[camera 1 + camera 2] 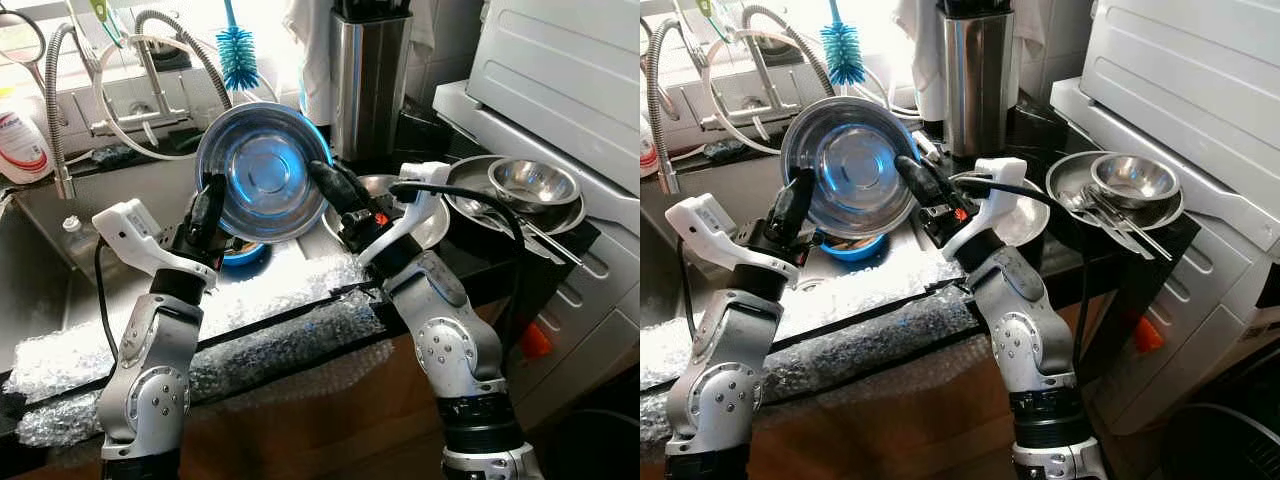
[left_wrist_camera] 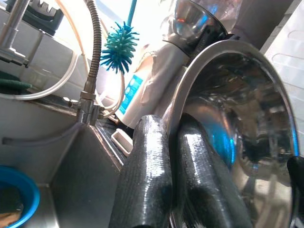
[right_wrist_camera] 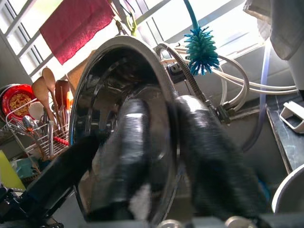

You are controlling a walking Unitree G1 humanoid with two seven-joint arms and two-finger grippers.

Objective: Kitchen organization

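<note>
Steel bowl upright — rim clamped between left claw and right claw.

No legible text, brand, number or sign. The white bottle at the sink's left carries a red label, and the white container a blue label; the print on both is too blurred to read.

Dark counter at right carrying stacked steel plates; bubble wrap lying along sink front edge.
</note>
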